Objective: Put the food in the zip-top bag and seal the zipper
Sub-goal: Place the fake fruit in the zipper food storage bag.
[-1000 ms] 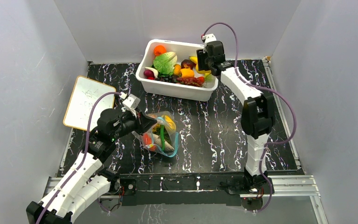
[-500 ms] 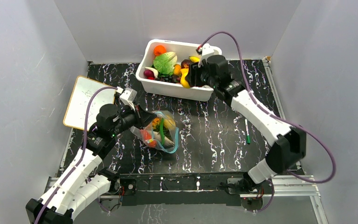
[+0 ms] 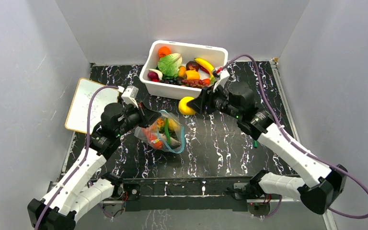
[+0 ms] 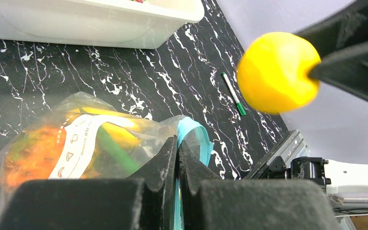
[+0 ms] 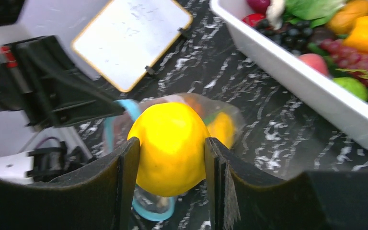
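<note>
The clear zip-top bag [image 3: 164, 133] lies on the black table with orange, yellow and green food inside. My left gripper [image 3: 145, 118] is shut on its mouth edge, pinching the teal zipper [image 4: 200, 140] between the fingertips [image 4: 168, 152]. My right gripper [image 3: 192, 105] is shut on a round yellow fruit [image 3: 186, 105], held in the air just right of and above the bag's mouth. In the right wrist view the fruit [image 5: 171, 143] sits between both fingers, with the bag [image 5: 223, 122] behind it. More food [image 3: 171, 65] fills the white tub [image 3: 182, 92].
A small whiteboard [image 3: 87, 104] lies at the table's left edge. A green pen [image 4: 233, 94] lies on the table right of the bag, under my right arm. Grey walls close in three sides.
My right arm has swung from the tub up toward the bag, carrying the yellow fruit. My left gripper has shifted the bag's mouth slightly up and back.
</note>
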Robot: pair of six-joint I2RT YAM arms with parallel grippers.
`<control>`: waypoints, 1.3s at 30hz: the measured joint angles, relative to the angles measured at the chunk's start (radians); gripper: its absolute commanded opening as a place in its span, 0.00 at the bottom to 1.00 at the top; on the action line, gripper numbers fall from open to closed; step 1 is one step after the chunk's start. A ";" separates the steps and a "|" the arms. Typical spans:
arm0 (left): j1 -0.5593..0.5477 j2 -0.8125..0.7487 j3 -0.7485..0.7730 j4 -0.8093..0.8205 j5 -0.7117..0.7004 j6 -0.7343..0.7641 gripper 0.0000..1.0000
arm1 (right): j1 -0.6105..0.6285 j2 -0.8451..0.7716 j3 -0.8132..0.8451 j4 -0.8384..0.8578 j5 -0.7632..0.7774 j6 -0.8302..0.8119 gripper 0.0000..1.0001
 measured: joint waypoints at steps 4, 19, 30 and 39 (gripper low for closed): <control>0.000 0.015 0.004 0.010 -0.011 -0.031 0.00 | 0.032 -0.065 -0.064 0.045 -0.052 0.069 0.26; 0.000 0.030 0.004 0.036 -0.024 -0.098 0.00 | 0.218 -0.039 -0.201 0.225 -0.036 0.269 0.25; 0.000 0.024 0.004 0.037 -0.020 -0.129 0.00 | 0.238 0.034 -0.274 0.314 0.090 0.289 0.33; 0.000 0.022 0.004 0.045 -0.010 -0.149 0.00 | 0.257 0.081 -0.290 0.329 0.138 0.231 0.59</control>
